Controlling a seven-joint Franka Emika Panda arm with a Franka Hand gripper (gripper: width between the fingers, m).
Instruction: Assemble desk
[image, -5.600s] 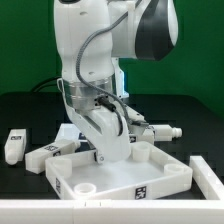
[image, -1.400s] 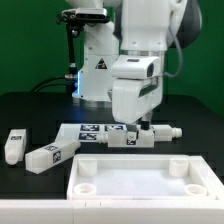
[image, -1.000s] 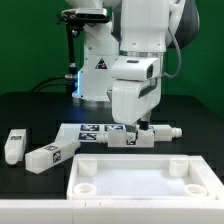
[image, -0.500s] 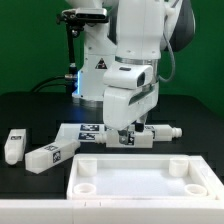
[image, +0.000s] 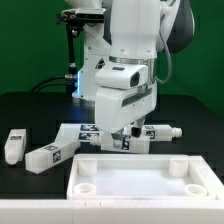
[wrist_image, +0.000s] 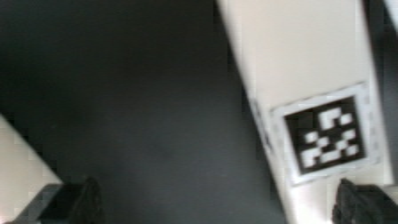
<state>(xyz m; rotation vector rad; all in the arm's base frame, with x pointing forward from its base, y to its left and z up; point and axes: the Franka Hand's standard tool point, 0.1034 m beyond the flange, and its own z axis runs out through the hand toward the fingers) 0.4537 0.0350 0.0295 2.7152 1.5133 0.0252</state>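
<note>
The gripper (image: 125, 142) hangs low over the middle of the counter (image: 30, 108), jaws spread wide and holding nothing. In the wrist view its fingertips (wrist_image: 71, 205) sit far apart with mostly bare black surface between them, and the tagged leg (wrist_image: 311, 80) runs along beside one finger rather than centred in the gap. That offset suggests the step in hand is lining up over this leg before closing on it, so a sideways correction is probably needed first (a pinch now would likely catch only an edge, or nothing). The leg lies flat, its tag (wrist_image: 326, 138) facing up, just behind the desk top (image: 140, 180). The desk top sits open side up along the counter's front edge with its corner sockets (image: 87, 168) exposed, presumably so that legs can go in from above; no leg stands in any socket that shows. A second leg (image: 167, 131) lies just beside the first, toward the exterior view's right. A third leg (image: 55, 153) and a fourth leg (image: 12, 146) wait near the counter's edge on the exterior view's left, apart from the arm. The marker board (image: 88, 128) lies flat behind them.
</note>
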